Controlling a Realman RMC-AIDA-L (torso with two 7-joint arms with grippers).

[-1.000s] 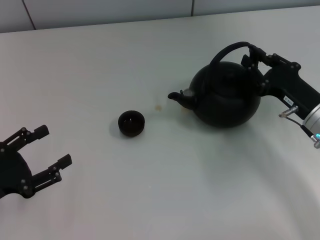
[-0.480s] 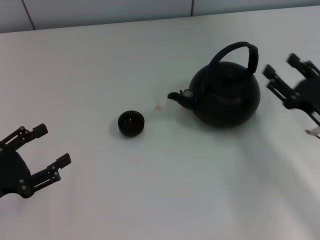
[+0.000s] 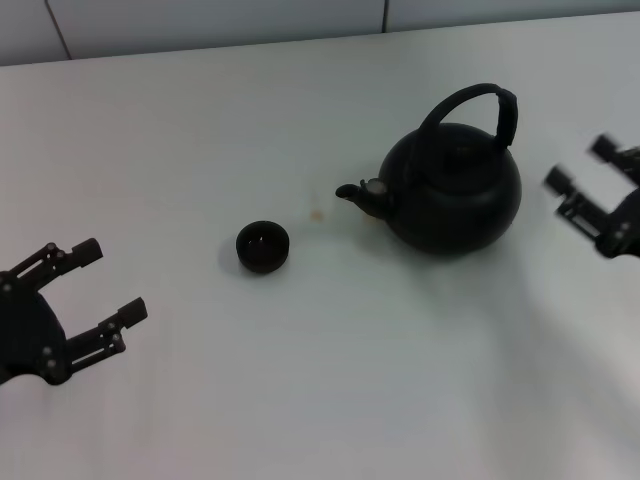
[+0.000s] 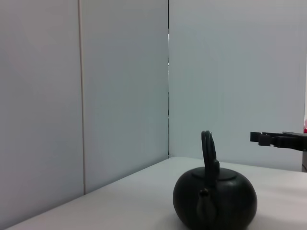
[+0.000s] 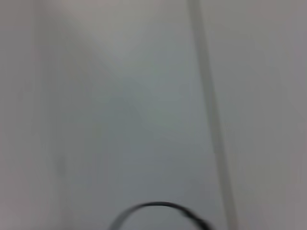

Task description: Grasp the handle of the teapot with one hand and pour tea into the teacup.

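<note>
A plain white surface (image 3: pixel 300 400) carries two black things. The teapot (image 3: pixel 455 188) stands upright toward the right, its short spout aimed left and its hoop handle (image 3: pixel 478 103) arching over the lid. The small teacup (image 3: pixel 263 246) sits well apart to its left. A faint brownish speck (image 3: pixel 316 214) lies between them.

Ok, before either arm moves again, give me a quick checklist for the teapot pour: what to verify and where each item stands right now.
1. Round matte black teapot upright on the white table: ok.
2. Tall black arched handle free to grasp: ok, nothing touches it.
3. Right gripper open and beside the teapot, apart from it: ok.
4. Handle held for pouring: not ok, neither gripper holds it.
5. Tiny round black teacup upright, on the side the spout points to: ok.
6. Left gripper open, off to the robot's left, apart from the teacup: ok.
</note>
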